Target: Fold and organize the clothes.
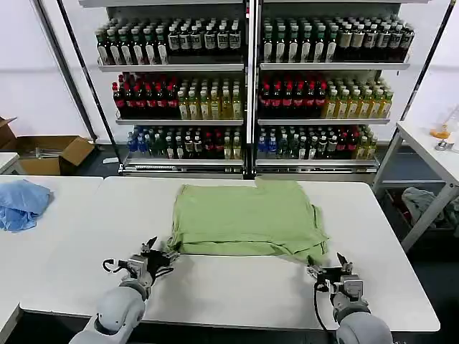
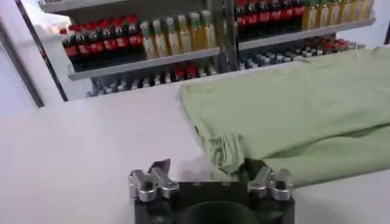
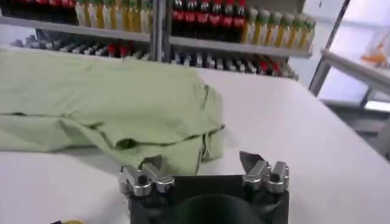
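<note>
The green polo shirt (image 1: 247, 218) lies folded flat mid-frame on the white worktop (image 1: 237, 290). Left hand (image 1: 159, 259) sits at its lower left corner, right hand (image 1: 327, 269) at the lower right, both spread open and gripping nothing.

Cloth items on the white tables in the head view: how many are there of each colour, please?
Light green soft-fabric polo shirt, partly folded: 1
Crumpled light blue cloth: 1
Total: 2
</note>
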{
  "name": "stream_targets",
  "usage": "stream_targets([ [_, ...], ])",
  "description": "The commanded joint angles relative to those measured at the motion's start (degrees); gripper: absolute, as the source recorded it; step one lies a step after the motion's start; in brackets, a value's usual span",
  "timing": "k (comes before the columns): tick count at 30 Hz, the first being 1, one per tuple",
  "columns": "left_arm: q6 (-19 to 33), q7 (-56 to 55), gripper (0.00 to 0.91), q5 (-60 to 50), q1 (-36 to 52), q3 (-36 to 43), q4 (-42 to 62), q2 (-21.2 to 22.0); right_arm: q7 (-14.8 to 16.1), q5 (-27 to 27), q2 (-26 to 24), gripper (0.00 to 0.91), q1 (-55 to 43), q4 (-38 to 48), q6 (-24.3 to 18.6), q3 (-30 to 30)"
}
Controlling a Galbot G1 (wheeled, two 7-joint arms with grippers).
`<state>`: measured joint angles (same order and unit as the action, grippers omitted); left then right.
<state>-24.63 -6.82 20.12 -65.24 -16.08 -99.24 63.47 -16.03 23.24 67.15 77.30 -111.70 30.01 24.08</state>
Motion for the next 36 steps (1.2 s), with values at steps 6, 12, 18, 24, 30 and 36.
stream_targets([
  [6, 0.06, 1.04, 0.050, 0.19, -0.54, -0.36, 0.32, 0.07, 0.57, 3.59, -0.60, 0.000, -0.32, 2.00, -0.70, 0.26],
  [12, 0.00, 2.53, 0.050, 1.16, -0.57, -0.61, 0.81, -0.20, 1.98, 3.71, -1.83, 0.000, 0.09, 1.39, -1.80, 0.67],
  [18, -0.64, 3.79, 0.040, 3.81, -2.28, -1.22, -2.20, -0.92, 2.78, 3.45, -2.92, 0.000, 2.63, -1.20, -2.78, 1.29],
  [24, -1.21, 4.61, 0.040, 4.94, -5.94, -2.39, -6.95, -2.30, 2.83, 2.54, -3.53, 0.000, 7.18, -6.31, -3.58, 1.97],
  [30, -1.66, 5.68, 0.040, 4.62, -12.80, -4.29, -12.77, -3.47, 2.82, 0.54, -3.66, 0.000, 15.02, -13.05, -4.31, 3.60],
  [36, -1.79, 6.26, 0.030, 3.46, -21.12, -7.65, -18.51, -3.46, 2.85, -3.03, -3.31, 0.000, 25.31, -19.16, -6.38, 5.08],
])
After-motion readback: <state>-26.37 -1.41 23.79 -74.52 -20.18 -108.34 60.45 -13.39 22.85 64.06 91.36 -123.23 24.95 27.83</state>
